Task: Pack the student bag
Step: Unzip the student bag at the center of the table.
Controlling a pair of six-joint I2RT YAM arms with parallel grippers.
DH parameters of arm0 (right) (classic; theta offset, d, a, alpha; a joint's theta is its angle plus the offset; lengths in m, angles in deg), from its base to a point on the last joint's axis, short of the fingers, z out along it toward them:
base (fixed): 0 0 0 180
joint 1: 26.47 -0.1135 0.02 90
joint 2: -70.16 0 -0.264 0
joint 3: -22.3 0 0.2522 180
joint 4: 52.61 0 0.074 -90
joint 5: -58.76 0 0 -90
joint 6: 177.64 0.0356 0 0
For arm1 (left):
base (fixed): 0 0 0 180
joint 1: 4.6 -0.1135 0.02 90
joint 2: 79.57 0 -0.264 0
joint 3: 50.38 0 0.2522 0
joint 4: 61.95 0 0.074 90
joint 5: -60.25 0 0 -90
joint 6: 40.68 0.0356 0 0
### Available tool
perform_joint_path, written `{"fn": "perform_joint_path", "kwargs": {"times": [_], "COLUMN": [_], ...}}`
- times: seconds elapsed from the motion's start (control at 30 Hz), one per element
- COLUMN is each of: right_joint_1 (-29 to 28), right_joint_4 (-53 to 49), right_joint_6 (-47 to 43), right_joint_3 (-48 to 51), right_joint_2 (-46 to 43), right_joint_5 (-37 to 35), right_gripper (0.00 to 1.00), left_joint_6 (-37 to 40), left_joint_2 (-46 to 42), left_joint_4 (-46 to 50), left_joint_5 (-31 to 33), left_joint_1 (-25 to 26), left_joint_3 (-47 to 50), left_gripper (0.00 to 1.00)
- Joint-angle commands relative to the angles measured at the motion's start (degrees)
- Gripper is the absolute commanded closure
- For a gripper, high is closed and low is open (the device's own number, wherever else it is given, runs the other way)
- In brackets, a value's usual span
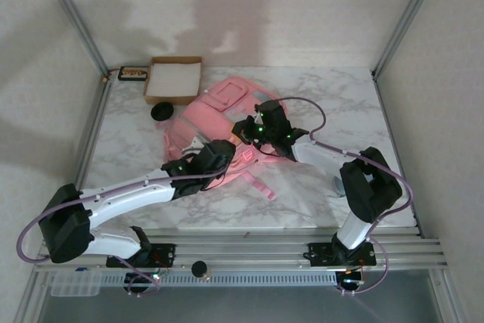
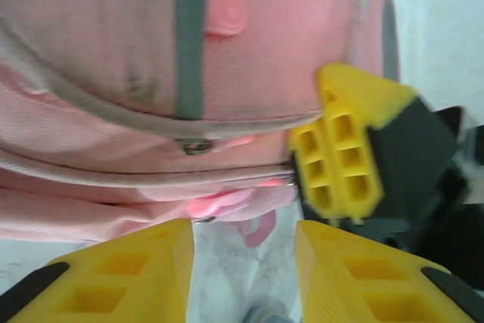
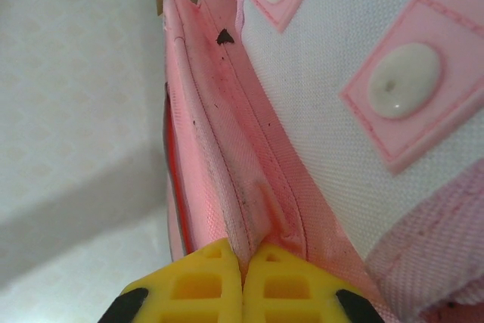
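1. The student bag [image 1: 219,122] lies mid-way on the tabletop [image 1: 333,96]; the right pincer [image 3: 243,259] is closed, pinching its rim.
2. The left pincer [image 2: 242,247], open, hangs near the pink zip pull [image 2: 215,203].
3. I judge the bag is being opened; next, grasp that pull precisely.

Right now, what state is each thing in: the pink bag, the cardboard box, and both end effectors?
student bag: lying on the table, one edge fold pinched.
left end effector: open, holding nothing, near the bag's zip.
right end effector: shut on the student bag's edge fold.
cardboard box: open-topped, white inside.
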State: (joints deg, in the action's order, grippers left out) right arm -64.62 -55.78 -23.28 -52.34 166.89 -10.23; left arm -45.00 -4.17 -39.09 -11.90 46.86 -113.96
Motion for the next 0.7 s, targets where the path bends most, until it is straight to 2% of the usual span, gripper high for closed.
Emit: {"fn": "perform_joint_path", "kwargs": {"times": [0.0, 0.13, 0.27, 0.47, 0.6, 0.67], "right_joint_1": [-1.4, -1.4, -1.4, -1.3, -3.3, -3.5], "right_joint_4": [7.7, 8.5, 9.1, 9.6, 9.9, 10.7], "right_joint_6": [1.9, 2.9, 3.7, 3.8, 4.0, 4.3], "right_joint_3": [0.4, 0.8, 1.4, 1.8, 1.3, 1.8], "right_joint_2": [-3.2, -3.2, -3.4, -3.8, -3.4, -3.5], "right_joint_5": [2.0, 1.7, 1.8, 1.9, 2.0, 1.9], "right_gripper": [1.00, 1.00, 1.00, 1.00, 1.00, 1.00], "left_joint_6": [-3.8, -5.7, -6.4, -7.5, -10.0, -10.9], "left_joint_2": [2.3, 5.9, 8.4, 11.9, 12.9, 13.3], "left_joint_4": [6.6, 11.5, 10.6, 15.9, 18.1, 17.7], "left_joint_5": [4.2, 5.2, 4.8, 7.7, 10.7, 11.3], "left_joint_1": [-0.9, -0.8, -0.8, -1.4, -1.9, -2.1], "left_joint_3": [-3.4, -7.1, -7.6, -11.2, -12.6, -12.5], "left_gripper": [0.62, 0.64, 0.66, 0.66, 0.58, 0.58]}}
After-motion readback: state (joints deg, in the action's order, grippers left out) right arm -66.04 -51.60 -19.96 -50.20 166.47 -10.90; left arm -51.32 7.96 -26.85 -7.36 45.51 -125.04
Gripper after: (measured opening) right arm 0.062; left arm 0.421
